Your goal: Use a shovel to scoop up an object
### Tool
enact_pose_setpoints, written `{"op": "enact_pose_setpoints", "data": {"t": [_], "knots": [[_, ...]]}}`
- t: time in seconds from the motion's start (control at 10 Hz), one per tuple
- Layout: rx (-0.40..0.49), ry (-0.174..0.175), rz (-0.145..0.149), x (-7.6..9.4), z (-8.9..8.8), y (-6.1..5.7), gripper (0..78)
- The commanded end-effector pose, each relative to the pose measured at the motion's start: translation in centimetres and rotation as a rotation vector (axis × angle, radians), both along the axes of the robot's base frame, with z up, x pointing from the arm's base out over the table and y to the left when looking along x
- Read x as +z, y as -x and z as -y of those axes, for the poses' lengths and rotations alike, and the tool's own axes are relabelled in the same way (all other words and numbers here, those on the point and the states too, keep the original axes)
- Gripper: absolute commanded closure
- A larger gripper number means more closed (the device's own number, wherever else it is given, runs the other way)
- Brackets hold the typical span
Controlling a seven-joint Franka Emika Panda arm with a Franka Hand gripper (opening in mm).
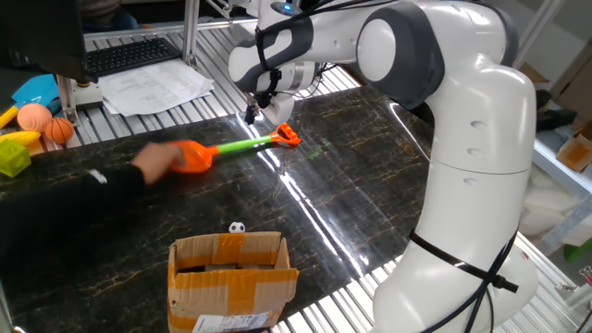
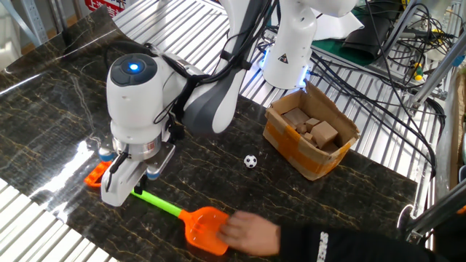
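A person's hand (image 2: 251,233) holds the shovel (image 1: 236,146) blade, so I should wait; my pincer (image 1: 252,113) hovers, grip state unclear.

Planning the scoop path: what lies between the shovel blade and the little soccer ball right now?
In the other fixed view, a person's hand rests on the shovel blade; from there to the ball is bare dark tabletop.

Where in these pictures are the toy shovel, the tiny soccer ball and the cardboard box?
shovel (image 1: 242,144), one fixed view, on its green shaft.
soccer ball (image 2: 250,161), the other fixed view, on the ball's middle.
cardboard box (image 2: 291,148), the other fixed view, on its orange-taped side wall.
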State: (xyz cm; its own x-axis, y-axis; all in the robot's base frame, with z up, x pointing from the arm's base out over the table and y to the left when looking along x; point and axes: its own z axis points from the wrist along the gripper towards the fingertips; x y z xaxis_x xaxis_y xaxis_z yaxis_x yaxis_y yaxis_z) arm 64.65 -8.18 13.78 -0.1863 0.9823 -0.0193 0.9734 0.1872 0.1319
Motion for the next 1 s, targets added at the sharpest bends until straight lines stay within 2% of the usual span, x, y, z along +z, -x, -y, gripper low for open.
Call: {"op": "enact_pose_setpoints", "data": {"t": [0.1, 0.7, 1.0], "knots": [[0.007, 0.003, 0.002, 0.19, 0.09, -0.43, 77.6], [0.03, 0.015, 0.001, 0.21, 0.13, -0.43, 77.6], [0.06, 0.023, -0.006, 0.76, 0.11, -0.48, 77.6]]}}
